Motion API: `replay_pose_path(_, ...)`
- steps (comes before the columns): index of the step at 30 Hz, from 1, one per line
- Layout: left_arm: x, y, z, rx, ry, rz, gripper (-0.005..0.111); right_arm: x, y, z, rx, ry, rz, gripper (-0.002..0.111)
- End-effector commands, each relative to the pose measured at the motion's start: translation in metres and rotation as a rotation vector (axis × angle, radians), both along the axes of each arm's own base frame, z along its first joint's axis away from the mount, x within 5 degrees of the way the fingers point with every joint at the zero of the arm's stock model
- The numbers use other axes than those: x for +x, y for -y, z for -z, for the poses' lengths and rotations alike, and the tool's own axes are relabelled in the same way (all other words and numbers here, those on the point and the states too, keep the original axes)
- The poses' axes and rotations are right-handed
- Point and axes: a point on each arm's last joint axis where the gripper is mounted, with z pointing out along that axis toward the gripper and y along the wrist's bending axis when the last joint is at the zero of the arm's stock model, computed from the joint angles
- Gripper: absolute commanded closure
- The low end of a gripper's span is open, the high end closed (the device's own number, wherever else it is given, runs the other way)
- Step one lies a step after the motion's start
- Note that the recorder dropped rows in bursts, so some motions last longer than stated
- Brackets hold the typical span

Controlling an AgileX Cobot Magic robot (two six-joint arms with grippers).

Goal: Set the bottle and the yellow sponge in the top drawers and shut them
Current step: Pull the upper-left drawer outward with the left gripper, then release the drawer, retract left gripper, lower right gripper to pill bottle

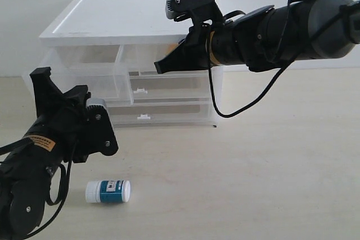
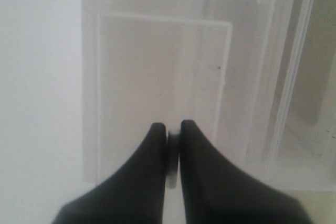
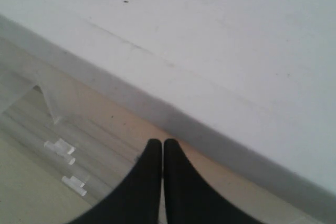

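Note:
The bottle (image 1: pixel 108 191), white with a teal label, lies on its side on the table, in front of my left arm. The left top drawer (image 1: pixel 84 77) stands pulled out of the cabinet (image 1: pixel 112 18). My left gripper (image 1: pixel 98 105) is shut on that drawer's small white tab handle (image 2: pixel 171 153). My right gripper (image 1: pixel 160 67) is shut and empty, its tips at the front of the right top drawer (image 1: pixel 143 57), just under the white top (image 3: pixel 220 51). A small orange patch (image 1: pixel 171 46) behind that front may be the yellow sponge; I cannot make out its shape.
Two full-width drawers (image 1: pixel 169 85) with white tab handles (image 3: pixel 64 148) sit shut below the top pair. The cabinet stands at the back of a beige table (image 1: pixel 253 184), against a pale wall. A black cable (image 1: pixel 225 111) hangs from the right arm.

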Motion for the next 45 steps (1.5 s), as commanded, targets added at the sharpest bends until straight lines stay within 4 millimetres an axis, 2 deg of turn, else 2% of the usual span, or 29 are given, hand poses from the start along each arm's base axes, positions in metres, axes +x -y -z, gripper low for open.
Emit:
replay_pose_path(1, -0.003, 0.002, 0.001, -0.005, -0.012, 0.011, 0.103, 0.010, 0.009, -0.005, -0.010, 0.040, 0.086, 0.108)
replay_pose_path(10, -0.004, 0.006, 0.000, -0.060, -0.014, 0.034, 0.100, 0.010, 0.009, -0.005, -0.003, 0.033, 0.080, 0.108)
replay_pose_path(13, -0.004, 0.006, 0.000, -0.101, -0.017, 0.038, 0.087, 0.010, 0.009, -0.005, -0.003, 0.033, 0.080, 0.108)
replay_pose_path(19, -0.004, 0.007, 0.000, -0.134, -0.020, 0.040, 0.044, 0.010, 0.009, -0.005, -0.005, 0.034, 0.079, 0.108)
replay_pose_path(22, -0.004, 0.004, 0.000, -0.198, -0.030, 0.006, 0.036, 0.010, 0.009, -0.005, -0.006, 0.035, 0.078, 0.108)
replay_pose_path(28, -0.004, -0.001, 0.001, -0.419, -0.052, -0.060, 0.036, 0.010, 0.009, -0.005, -0.006, 0.034, 0.077, 0.108)
replay_pose_path(34, -0.022, -0.007, 0.010, -0.662, -0.136, -0.016, 0.041, 0.010, 0.009, -0.005, -0.008, 0.037, 0.084, 0.108)
replay_pose_path(37, -0.033, -0.012, 0.000, -0.822, -0.147, 0.011, 0.041, 0.009, 0.008, -0.005, 0.010, 0.025, 0.076, 0.107)
replay_pose_path(39, -0.039, -0.016, -0.008, -0.932, -0.143, 0.024, 0.041, 0.008, 0.007, -0.005, 0.027, 0.011, 0.067, 0.101)
replay_pose_path(41, -0.048, -0.020, -0.018, -1.041, -0.145, 0.056, 0.041, 0.007, 0.005, -0.005, 0.049, -0.008, 0.050, 0.089)
replay_pose_path(42, -0.054, -0.024, -0.028, -1.170, -0.136, 0.071, 0.041, 0.005, 0.005, -0.003, 0.056, -0.022, 0.046, 0.082)
replay_pose_path(45, -0.061, -0.031, -0.039, -1.336, -0.172, 0.032, 0.041, -0.001, 0.007, -0.002, 0.068, -0.041, 0.043, 0.081)
